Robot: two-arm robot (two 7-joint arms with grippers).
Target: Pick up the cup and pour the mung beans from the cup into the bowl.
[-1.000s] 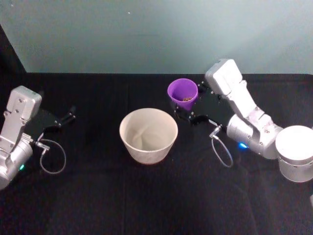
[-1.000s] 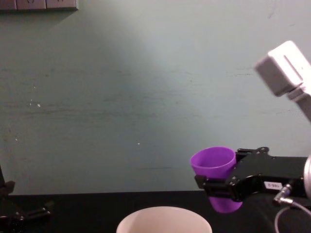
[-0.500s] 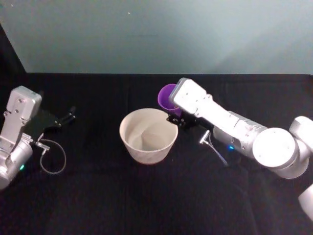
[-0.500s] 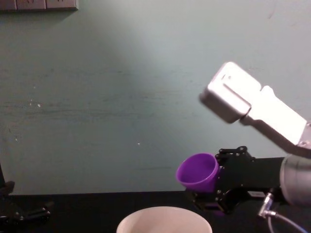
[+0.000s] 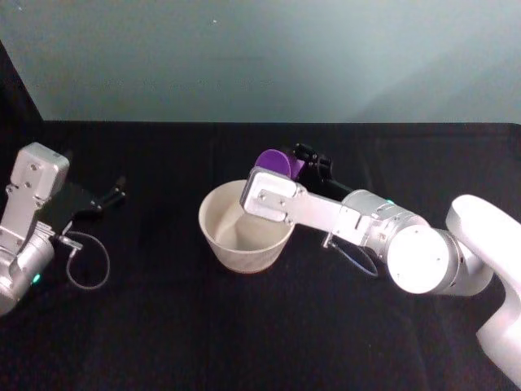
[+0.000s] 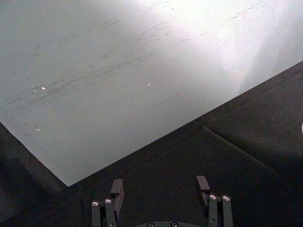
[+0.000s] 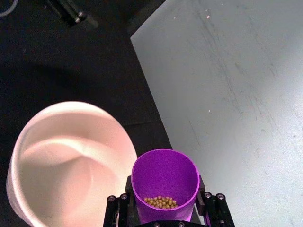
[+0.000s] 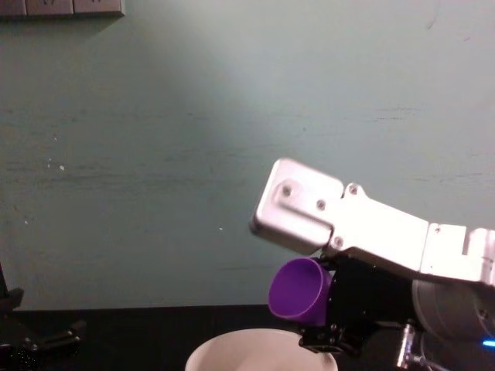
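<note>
At far rim of bowl (image 5: 213, 205), right gripper (image 7: 164, 196) clamps the tilted cup (image 5: 274, 162), mung beans (image 7: 161, 202) inside; left gripper (image 6: 160, 184) sits open at table's (image 5: 163, 326) left; likely risk: mouth so near the rim, beans spill outside.

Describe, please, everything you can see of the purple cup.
The cup is small, bright purple, smooth plastic by its look, tapered, without a handle. A small heap of mung beans lies inside against its lower wall. The right gripper holds it in the air, with its fingers on either side. It is tilted steeply, mouth toward the robot's left, above the far right rim of the bowl, apparently not touching it.
</note>
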